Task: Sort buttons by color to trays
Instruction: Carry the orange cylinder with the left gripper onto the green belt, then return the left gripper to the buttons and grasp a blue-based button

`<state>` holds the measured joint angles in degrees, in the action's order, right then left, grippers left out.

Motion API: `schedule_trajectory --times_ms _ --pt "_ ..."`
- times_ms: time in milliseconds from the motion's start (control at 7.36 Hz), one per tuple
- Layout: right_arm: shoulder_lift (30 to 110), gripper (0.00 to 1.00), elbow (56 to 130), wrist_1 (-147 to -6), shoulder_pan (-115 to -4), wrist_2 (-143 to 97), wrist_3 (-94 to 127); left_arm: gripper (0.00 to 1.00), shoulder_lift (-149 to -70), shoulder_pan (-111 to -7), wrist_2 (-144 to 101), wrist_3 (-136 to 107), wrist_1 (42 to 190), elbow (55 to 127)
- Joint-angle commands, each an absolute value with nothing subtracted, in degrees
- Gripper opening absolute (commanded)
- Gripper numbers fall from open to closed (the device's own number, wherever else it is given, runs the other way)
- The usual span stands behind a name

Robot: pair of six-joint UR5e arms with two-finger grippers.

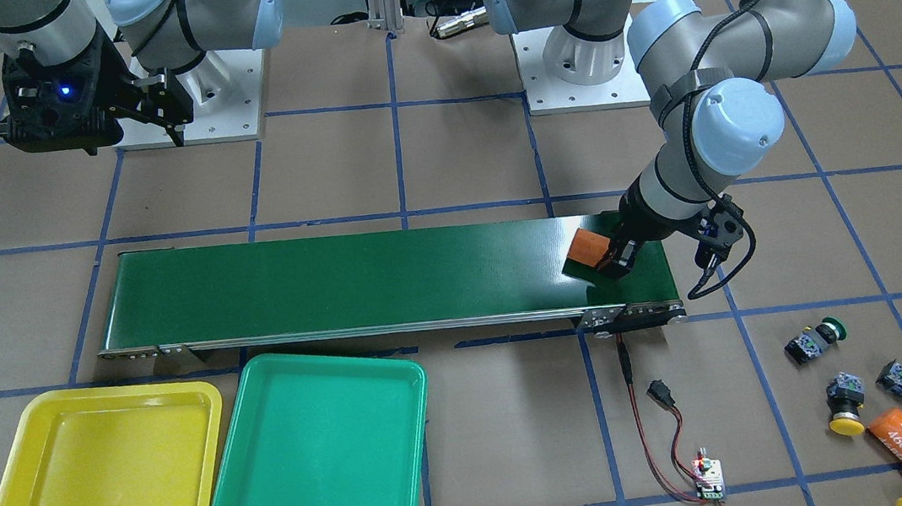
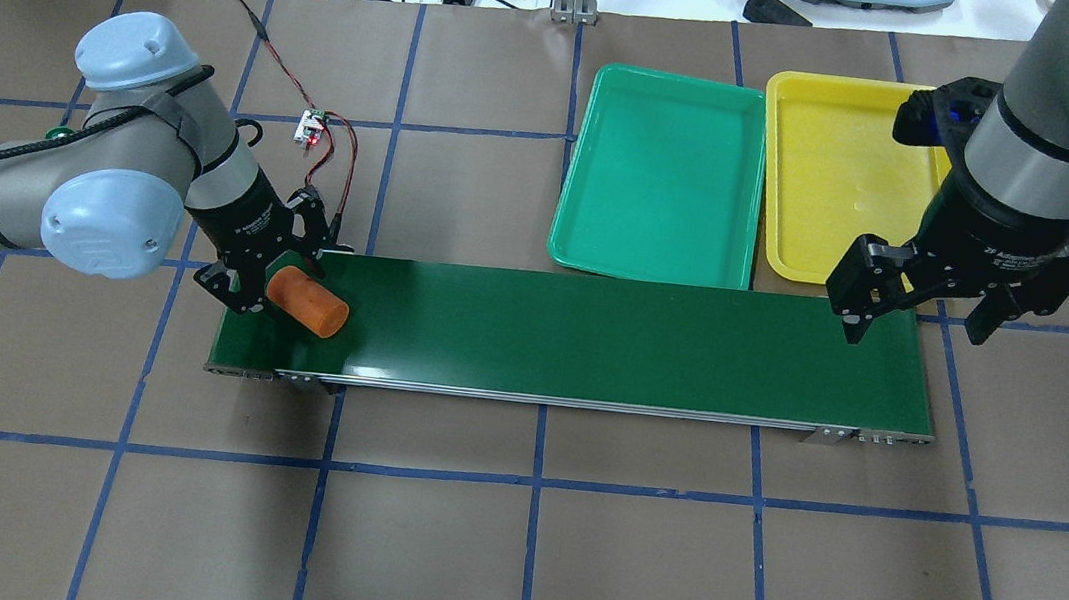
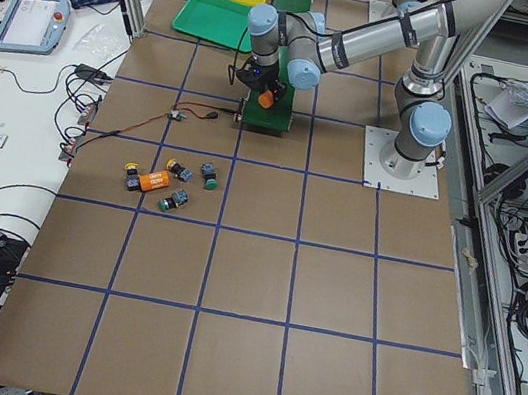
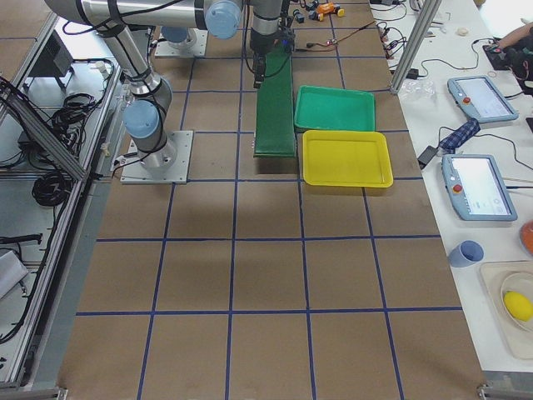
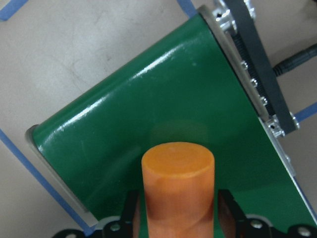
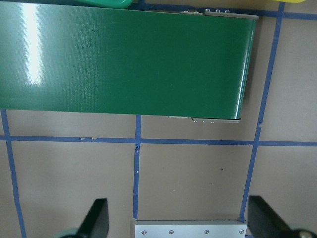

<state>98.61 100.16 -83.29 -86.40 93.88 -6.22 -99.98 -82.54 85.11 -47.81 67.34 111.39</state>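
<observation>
Brown-papered counter (image 2: 507, 539), taped into blue squares. Left hand (image 2: 279, 276): letting go of one end of an orange cylinder (image 2: 313, 303) over the left end of the conveyor belt (image 2: 590, 342). Buttons (image 1: 845, 405): all four lie tipped on the counter past that same belt end, outward of the left hand and well apart from the trays. Green tray (image 2: 658, 183) and yellow tray (image 2: 841, 174): no buttons in either. Right hand (image 2: 914, 328): spread wide, holding nothing, over the belt's far end beside the trays. Judgement: the left arm is nearer the buttons, but it is occupied.

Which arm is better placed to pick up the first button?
Left, probably. The buttons lie near its end of the conveyor belt, though the left gripper is just letting go of an orange cylinder. The right gripper hovers open by the trays.
</observation>
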Motion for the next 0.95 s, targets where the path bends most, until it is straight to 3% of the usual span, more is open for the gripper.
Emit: schedule_trajectory --times_ms 0,408,815 --pt "98.70 1.00 100.20 -83.23 -86.40 94.39 -6.15 1.00 -98.09 -81.66 84.90 -39.36 70.81 107.61" --pt "98.70 1.00 100.28 -83.15 -86.40 94.39 -6.15 1.00 -105.26 -69.21 86.30 -0.65 73.05 97.76" --pt "98.70 1.00 100.20 -83.23 -86.40 94.22 -6.15 1.00 -117.56 -66.10 89.21 34.86 71.90 86.87"
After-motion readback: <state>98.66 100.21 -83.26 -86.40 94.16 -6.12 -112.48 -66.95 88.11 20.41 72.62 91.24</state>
